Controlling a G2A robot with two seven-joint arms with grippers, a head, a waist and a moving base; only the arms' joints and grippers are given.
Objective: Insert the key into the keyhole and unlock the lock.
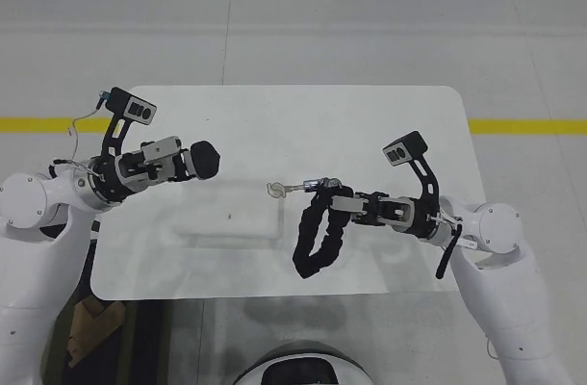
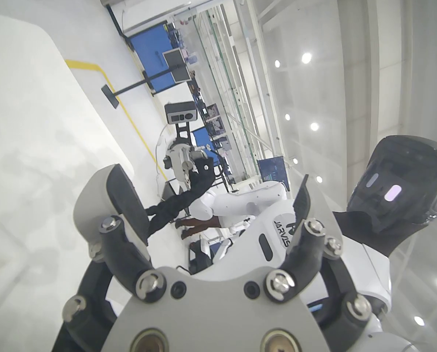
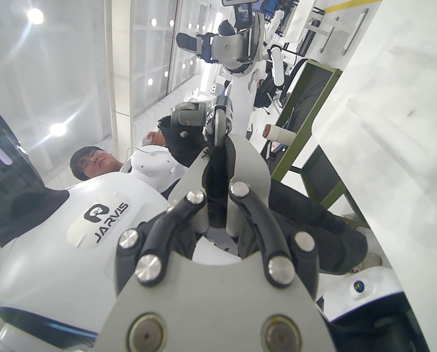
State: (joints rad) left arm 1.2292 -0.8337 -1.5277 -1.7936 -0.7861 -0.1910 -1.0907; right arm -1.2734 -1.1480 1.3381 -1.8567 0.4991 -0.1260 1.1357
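The right pincer (image 1: 344, 204) is over the middle of the white worktop (image 1: 370, 125), right of centre. It is closed tight on the cable lock (image 1: 305, 231), a loop of cable in a black fabric sleeve. In the right wrist view the two fingers (image 3: 255, 170) press together on the black sleeve, with the pincer (image 3: 218, 151) gripping just behind the lock head (image 3: 187, 115).

From above, the lock head (image 1: 320, 183) sits at the pincer's tip and points toward the other arm. The rest of the loop droops down toward the near edge of the worktop. I cannot tell whether its lowest part touches the surface.

The key (image 1: 279, 189) sticks out of the free end of the lock head, its pale, clear bow farthest from the pincer. Its shaft runs in line with the head and meets it. How deep it is seated cannot be told.

The left pincer (image 1: 205, 160) is over the left part of the worktop, well apart from the key, with its black pads facing it. In its own wrist view the left pincer (image 2: 213, 184) is spread wide with nothing between the fingers (image 2: 125, 199). The cable lock (image 2: 200, 173) shows farther off in the other arm's grip.

A yellow floor line (image 1: 524, 126) runs beyond the worktop.
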